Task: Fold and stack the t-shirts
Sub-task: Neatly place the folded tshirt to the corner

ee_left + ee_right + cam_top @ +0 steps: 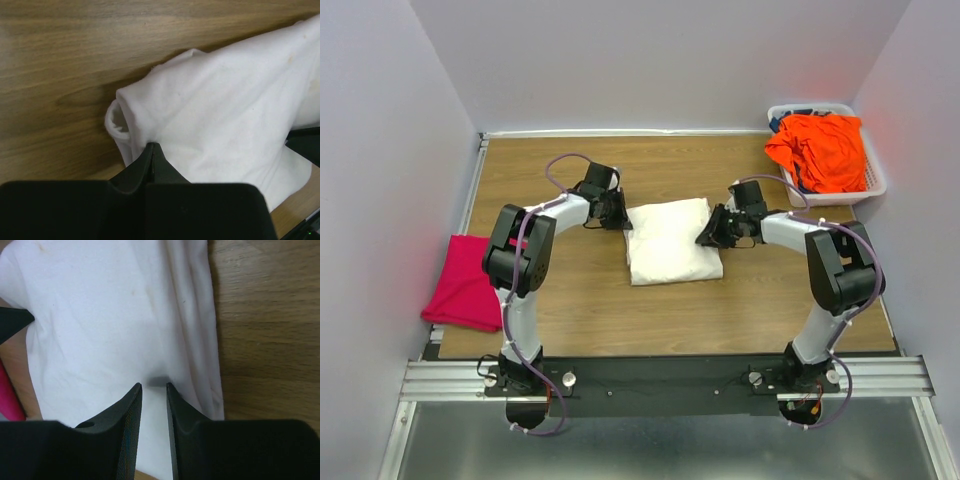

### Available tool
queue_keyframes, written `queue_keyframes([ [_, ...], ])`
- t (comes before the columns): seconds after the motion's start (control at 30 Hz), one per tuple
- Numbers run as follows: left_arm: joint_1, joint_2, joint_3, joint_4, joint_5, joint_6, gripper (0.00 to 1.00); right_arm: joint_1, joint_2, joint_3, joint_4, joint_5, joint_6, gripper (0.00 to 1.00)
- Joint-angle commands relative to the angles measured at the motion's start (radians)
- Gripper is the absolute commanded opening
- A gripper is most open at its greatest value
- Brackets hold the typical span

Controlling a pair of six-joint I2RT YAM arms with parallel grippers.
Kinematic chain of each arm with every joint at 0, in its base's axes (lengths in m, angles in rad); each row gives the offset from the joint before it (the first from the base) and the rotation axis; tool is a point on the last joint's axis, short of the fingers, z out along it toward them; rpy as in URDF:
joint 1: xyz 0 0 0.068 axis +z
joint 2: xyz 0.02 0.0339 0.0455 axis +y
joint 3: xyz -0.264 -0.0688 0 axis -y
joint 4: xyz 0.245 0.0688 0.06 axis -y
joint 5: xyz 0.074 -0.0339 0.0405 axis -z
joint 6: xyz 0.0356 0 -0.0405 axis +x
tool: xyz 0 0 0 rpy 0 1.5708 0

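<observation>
You've got the folded white shirt [672,242] in the middle of the bench [620,320], left end effector [152,146] closed tight at its edge (can't tell if it's pinching cloth), right end effector [154,386] hovering just a crack apart and holding nothing, so I'd square both edges slowly.

You're working in a robotics lab test booth.
Plain pale walls [650,60] box in your wooden table [590,330], and the left arm [520,255] and right arm [840,265] are bolted to a metal rail [660,378] at its near edge.

t-shirt [672,255] centre, basket [876,186] back right
</observation>
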Motion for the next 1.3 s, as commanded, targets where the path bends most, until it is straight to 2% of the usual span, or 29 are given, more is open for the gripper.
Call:
queue_keyframes([
  [0.0,0.029,0.044,-0.009,-0.001,-0.012,0.007,0.0,-0.027,-0.063,-0.065,0.012,0.029,0.003,0.33],
  [0.2,0.045,0.032,0.029,-0.017,-0.006,0.019,0.0,-0.06,-0.126,-0.117,0.009,0.013,-0.011,0.34],
  [0.4,0.045,0.0,0.094,-0.06,0.002,0.052,0.02,-0.062,-0.194,-0.108,0.006,0.037,-0.02,0.41],
  [0.57,0.046,-0.066,0.083,-0.057,0.011,0.058,0.28,-0.062,-0.212,-0.093,0.0,0.031,-0.048,0.43],
  [0.63,0.048,-0.112,0.042,-0.052,0.025,0.053,0.45,-0.06,-0.218,-0.084,-0.02,0.046,-0.066,0.44],
  [0.67,0.048,-0.129,0.041,-0.049,0.024,0.049,0.45,-0.063,-0.223,-0.081,-0.026,0.054,-0.072,0.44],
  [0.77,0.049,-0.211,-0.064,-0.018,0.04,0.038,0.66,-0.06,-0.249,-0.074,-0.049,0.066,-0.095,0.48],
  [0.9,0.051,-0.251,-0.165,0.029,0.089,0.023,0.71,-0.054,-0.254,-0.062,-0.063,0.059,-0.114,0.5],
  [1.07,0.051,-0.246,-0.251,0.088,0.201,0.021,0.72,-0.04,-0.232,-0.068,-0.069,0.048,-0.118,0.5],
  [1.27,0.048,-0.242,-0.308,0.109,0.186,0.016,0.73,-0.037,-0.232,-0.073,-0.066,0.048,-0.128,0.5],
])
